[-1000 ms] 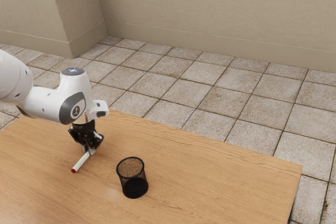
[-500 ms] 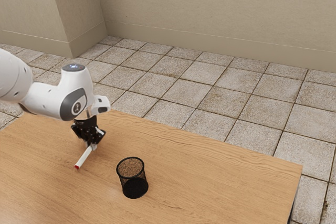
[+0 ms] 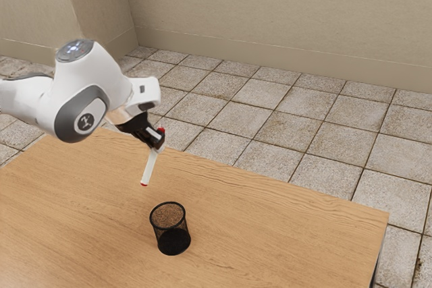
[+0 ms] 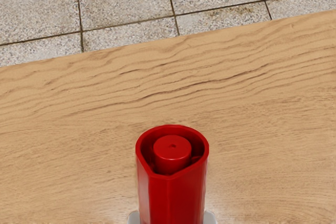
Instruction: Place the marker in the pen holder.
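now the gripper (image 3: 157, 144) holds the marker (image 3: 149, 168) higher, more upright.

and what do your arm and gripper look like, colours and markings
My arm is smooth and white, with thick, rounded segments. On top is a round grey cap with small bluish-white lights. Its side has a dark grey oval ring around a white patch bearing a dark round marking. The gripper is mostly black.
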